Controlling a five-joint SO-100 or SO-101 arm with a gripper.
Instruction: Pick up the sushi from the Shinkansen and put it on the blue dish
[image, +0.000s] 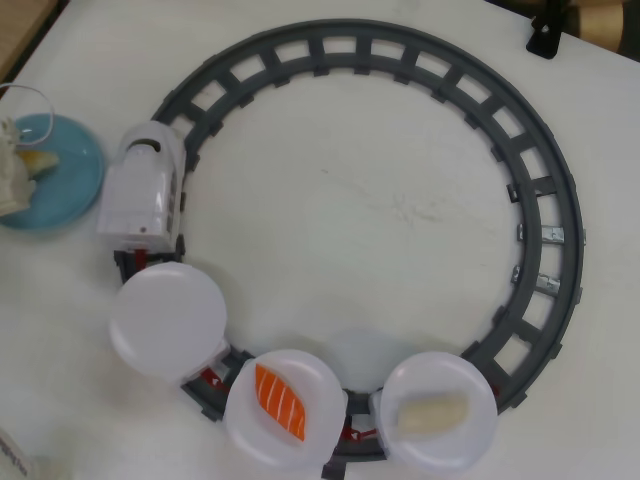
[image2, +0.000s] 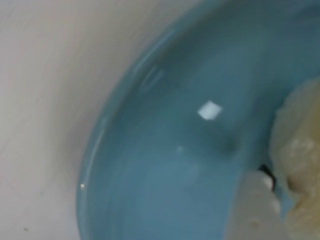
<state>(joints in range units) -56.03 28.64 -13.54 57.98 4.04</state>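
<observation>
Sushi (image: 42, 160) over blue dish (image: 70, 185), white table (image: 350, 200); jaws' opening, hold: cannot tell.

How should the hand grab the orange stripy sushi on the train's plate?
Come straight down from above and pinch the salmon sushi across its narrow middle, one finger on each long side. It lies flat and slanted on its white plate, so the hand should probably turn to match that slant. The plate's low rim leaves the sides free.

The hand (image: 12, 165) is off-white moulded plastic, with a thin pale cable (image: 30, 100) looping above it; blurred close up, perhaps rough-textured.
</observation>
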